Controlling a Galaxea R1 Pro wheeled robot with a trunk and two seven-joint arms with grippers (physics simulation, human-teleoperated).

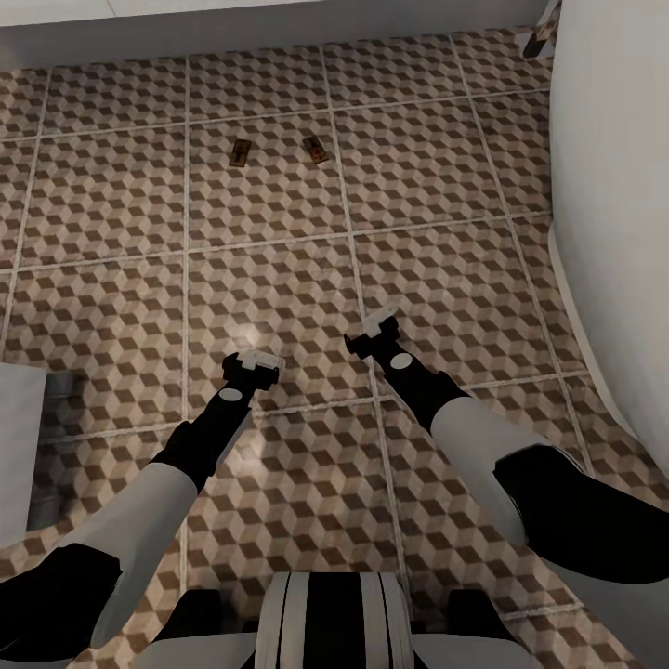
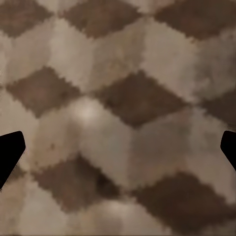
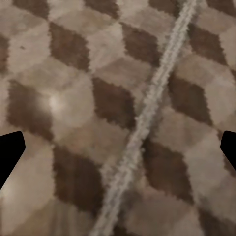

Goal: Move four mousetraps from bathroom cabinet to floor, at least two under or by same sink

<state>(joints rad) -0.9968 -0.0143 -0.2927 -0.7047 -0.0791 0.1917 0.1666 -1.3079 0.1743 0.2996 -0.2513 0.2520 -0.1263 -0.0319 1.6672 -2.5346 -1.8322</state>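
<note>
1. Both our arms hang over the bathroom floor (image 1: 279, 279), pointing down at the cube-pattern tiles. Left gripper (image 1: 252, 363) and right gripper (image 1: 373, 327) each carry nothing.
2. Jaws: in both wrist views the dark fingertips (image 2: 10, 152) (image 3: 10, 155) sit at opposite edges with bare tile between, so we read both pairs as spread wide, gripping nothing.
3. Two mousetraps lie flat on the tiles well ahead of both grippers, near the pale wall base: one (image 1: 241, 151) almost straight ahead of the left jaws, the other (image 1: 316, 149) ahead of the right jaws and a little toward our left.
4. Long axes: both boards run roughly away from us, the second slanted.
5. They lie near each other but apart.
6. The left arm lines up better with the first trap, the right with the second.
7. A grout line (image 3: 147, 113) runs under the right jaws.
8. Our judgement: two traps are placed, two remain to be fetched from the cabinet.
</note>
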